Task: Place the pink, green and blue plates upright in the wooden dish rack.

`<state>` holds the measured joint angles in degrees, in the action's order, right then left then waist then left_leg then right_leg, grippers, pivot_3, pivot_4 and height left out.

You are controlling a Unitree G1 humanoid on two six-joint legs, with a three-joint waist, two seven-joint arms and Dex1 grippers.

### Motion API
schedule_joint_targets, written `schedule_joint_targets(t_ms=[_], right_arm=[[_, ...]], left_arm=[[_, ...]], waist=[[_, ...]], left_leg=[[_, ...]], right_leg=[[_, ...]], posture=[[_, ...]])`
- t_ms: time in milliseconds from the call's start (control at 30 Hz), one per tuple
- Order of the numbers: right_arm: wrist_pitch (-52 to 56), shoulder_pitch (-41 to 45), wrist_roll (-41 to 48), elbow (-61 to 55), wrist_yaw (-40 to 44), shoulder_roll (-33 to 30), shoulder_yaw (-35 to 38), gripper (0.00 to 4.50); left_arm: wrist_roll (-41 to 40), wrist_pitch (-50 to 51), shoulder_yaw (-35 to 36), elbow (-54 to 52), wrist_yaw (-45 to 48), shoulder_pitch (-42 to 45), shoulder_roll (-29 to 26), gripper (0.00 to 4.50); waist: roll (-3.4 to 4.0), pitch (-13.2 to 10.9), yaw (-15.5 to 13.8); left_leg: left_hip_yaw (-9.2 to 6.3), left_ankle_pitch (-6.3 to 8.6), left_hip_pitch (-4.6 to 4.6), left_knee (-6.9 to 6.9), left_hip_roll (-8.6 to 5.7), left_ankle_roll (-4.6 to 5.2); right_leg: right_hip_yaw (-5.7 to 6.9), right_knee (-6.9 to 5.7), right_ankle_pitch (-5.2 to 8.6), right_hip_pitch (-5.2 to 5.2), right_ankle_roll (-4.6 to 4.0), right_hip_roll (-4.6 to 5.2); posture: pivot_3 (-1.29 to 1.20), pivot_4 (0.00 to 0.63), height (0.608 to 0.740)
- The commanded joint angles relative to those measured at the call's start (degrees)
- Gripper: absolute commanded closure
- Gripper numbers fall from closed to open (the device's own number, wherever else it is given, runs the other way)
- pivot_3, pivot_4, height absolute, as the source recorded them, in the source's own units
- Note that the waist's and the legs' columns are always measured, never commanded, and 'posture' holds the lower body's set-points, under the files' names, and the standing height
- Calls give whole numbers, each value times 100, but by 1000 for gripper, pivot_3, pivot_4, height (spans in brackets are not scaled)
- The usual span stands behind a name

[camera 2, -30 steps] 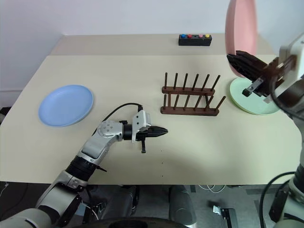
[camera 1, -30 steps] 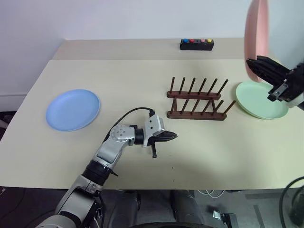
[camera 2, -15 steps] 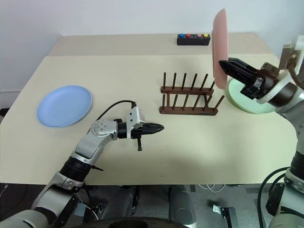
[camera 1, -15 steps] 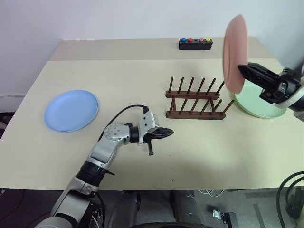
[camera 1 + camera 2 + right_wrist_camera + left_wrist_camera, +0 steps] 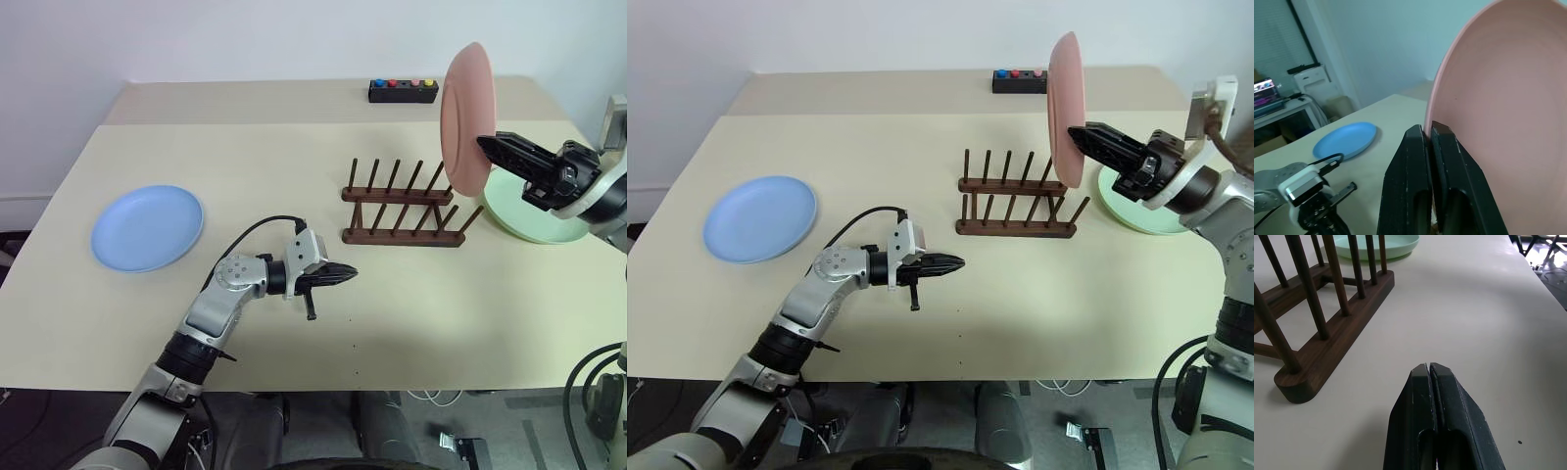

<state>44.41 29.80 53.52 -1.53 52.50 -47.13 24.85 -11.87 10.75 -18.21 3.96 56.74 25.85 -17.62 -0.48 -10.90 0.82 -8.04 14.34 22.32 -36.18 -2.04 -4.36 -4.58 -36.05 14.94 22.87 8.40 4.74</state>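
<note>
Beige table (image 5: 294,157): right fingers (image 5: 487,145) clamp pink plate (image 5: 462,117) upright above rack (image 5: 402,211); left fingers (image 5: 351,277) shut, empty.

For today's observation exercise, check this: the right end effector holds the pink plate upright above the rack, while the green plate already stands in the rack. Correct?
Not quite. The right end effector does hold the pink plate upright above the wooden rack, but the green plate lies flat on the table beside the rack, as the left eye view shows.

The small dark brown wooden dish rack (image 5: 403,209) stands on the table (image 5: 294,147), right of centre. The light blue round plate (image 5: 147,227) lies far left, the mint green round plate (image 5: 534,211) just right of the rack, the small black button box (image 5: 403,91) at the far edge.

The salmon pink round plate (image 5: 466,117) hangs upright above the rack's right end.
</note>
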Motion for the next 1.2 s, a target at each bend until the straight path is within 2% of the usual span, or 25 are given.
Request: schedule_joint_targets(t_ms=[33,1200], right_arm=[[-151,168,0,104,62,-38,130,4401],[238,-358,352,605,-58,140,619,4401]], left_arm=[[-39,-29,90,-230,-27,16,-18,4500],[2,-33,31,-208,-53,17,-81,4500]], waist=[[0,0,0],[1,0,0]], left_leg=[[0,0,0,0,0,0],[0,0,1,-1,0,0]], right_leg=[[0,0,0,0,0,0],[0,-2,0,1,0,0]], posture=[[0,150,740],[0,150,740]])
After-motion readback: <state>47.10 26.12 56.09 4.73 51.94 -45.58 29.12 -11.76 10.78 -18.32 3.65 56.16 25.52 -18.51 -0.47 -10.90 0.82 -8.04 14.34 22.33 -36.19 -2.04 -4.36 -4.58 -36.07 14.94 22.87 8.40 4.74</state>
